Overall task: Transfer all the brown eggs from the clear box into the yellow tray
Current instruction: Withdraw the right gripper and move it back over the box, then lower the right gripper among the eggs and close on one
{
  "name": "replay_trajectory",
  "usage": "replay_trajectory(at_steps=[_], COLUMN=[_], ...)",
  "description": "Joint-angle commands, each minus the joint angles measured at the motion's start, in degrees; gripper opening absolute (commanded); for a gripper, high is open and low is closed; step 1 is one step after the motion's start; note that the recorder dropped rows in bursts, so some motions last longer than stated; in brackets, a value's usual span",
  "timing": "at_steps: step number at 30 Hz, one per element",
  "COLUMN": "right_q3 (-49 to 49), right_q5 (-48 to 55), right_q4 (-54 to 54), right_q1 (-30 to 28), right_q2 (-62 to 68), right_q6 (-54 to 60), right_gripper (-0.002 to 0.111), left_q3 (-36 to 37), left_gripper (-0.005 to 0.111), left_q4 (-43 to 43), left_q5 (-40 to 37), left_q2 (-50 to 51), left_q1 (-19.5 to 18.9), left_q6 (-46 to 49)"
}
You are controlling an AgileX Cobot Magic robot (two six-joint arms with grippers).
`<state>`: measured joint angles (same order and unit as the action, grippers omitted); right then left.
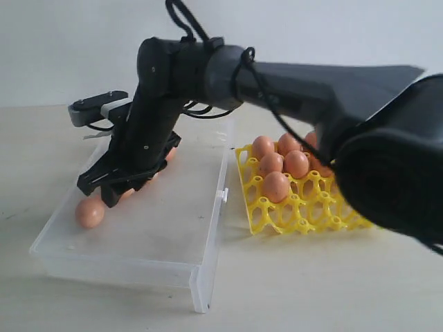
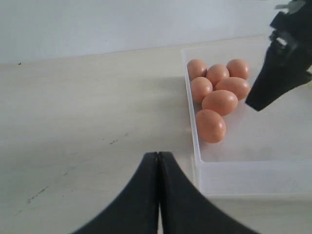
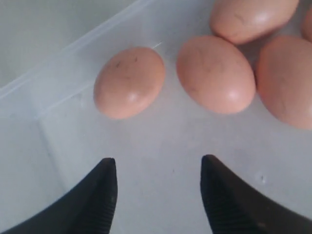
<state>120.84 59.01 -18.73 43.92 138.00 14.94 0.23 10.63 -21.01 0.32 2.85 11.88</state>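
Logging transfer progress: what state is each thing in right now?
clear box: open, brown eggs bunched at one end.
yellow tray: partly filled, near cups empty.
left end effector: shut, empty, outside the box.
right end effector: open, empty, above the boxed eggs.

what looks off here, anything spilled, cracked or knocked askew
Nothing stands out. The brown eggs in the clear box look whole, bunched at one end; those in the yellow tray sit in cups. One egg near the open right gripper has faint dark specks, no crack visible.
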Motion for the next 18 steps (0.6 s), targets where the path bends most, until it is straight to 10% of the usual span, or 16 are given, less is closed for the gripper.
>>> replay_trajectory(at_steps=[1,18], right_q3=[10.8,17.5], right_q5=[0.6,-4.6], right_q4=[1.8,8.2], right_q1=[1.1,2.2], right_q2=[6.0,11.3], right_q6=[-2.6,-2.7], right_gripper=[0.055,0.059], left_q3=[-0.2,-0.2], left_gripper=[0.0,0.0], left_q4=[0.1,0.1], left_q5=[0.6,0.6], left_q2=[-0.3,-0.3], left_q1=[-0.1,-0.1], left_q6=[-0.1,-0.1])
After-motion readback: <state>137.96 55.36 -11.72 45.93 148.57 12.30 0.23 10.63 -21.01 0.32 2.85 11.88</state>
